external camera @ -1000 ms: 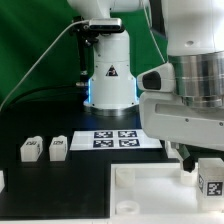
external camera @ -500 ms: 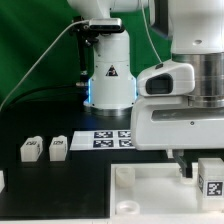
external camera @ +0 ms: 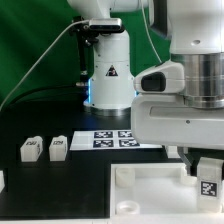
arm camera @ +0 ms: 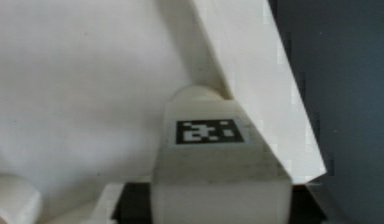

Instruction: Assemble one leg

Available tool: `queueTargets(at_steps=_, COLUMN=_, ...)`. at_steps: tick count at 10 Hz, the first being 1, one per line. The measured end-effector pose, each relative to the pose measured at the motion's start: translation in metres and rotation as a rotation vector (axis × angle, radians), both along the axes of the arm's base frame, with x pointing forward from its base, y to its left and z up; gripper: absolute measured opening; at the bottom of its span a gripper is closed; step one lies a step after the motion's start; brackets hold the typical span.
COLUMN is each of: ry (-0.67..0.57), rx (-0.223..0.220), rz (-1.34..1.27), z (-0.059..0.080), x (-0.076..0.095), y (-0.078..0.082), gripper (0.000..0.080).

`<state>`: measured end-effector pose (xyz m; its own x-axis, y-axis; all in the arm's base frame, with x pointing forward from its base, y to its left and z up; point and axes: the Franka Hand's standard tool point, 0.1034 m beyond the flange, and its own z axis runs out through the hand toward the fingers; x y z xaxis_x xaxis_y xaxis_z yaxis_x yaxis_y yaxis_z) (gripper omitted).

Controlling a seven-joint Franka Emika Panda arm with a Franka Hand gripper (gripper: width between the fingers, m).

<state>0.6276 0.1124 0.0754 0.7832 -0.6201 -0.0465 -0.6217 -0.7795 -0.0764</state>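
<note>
My gripper [external camera: 205, 166] is shut on one leg [external camera: 208, 182], a small white blocky peg with a black-and-white tag. It holds the leg upright over the corner of the large white tabletop [external camera: 150, 192] on the exterior view's right. In the wrist view the leg [arm camera: 210, 140] sits between my dark fingers [arm camera: 139, 204], its tag facing the camera, and its far end is against the tabletop [arm camera: 82, 100] near the raised edge. The gripper [arm camera: 215, 208] is only partly in that view. Two more legs [external camera: 30, 150] [external camera: 57, 148] lie on the black table at the exterior view's left.
The marker board [external camera: 118, 138] lies behind the tabletop, in front of the robot base [external camera: 108, 75]. Part of another white piece [external camera: 2, 180] shows at the left edge of the exterior view. The dark table surface [arm camera: 340, 70] shows beyond the tabletop's edge.
My hand has turned and shifted slightly toward the exterior view's left, and has just closed on the leg. The other legs and the tabletop have not moved.
</note>
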Motion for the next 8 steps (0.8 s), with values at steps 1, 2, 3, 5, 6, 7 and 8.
queueTargets(at_steps=1, ry=0.018, rx=0.000, rz=-0.236, z=-0.0002, x=0.0000, y=0.0000, gripper=0.0291)
queueTargets(at_steps=2, ry=0.040, rx=0.025, rz=-0.499, z=-0.0017, x=-0.0003, y=-0.0012, gripper=0.0291)
queueTargets(at_steps=3, ry=0.066, rx=0.046, rz=-0.712, z=-0.0017, x=-0.0002, y=-0.0023, gripper=0.0291)
queueTargets(at_steps=5, ry=0.094, rx=0.053, rz=-0.874, z=-0.0008, x=-0.0002, y=-0.0023, gripper=0.0291)
queueTargets(at_steps=6, ry=0.108, rx=0.056, rz=-0.936, z=0.0001, x=-0.0002, y=-0.0027, gripper=0.0291)
queueTargets(at_steps=7, ry=0.113, rx=0.055, rz=-0.972, z=-0.0007, x=-0.0011, y=-0.0014, gripper=0.0291)
queueTargets(at_steps=8, ry=0.109, rx=0.055, rz=-0.932, z=-0.0007, x=-0.0011, y=-0.0016, gripper=0.0365)
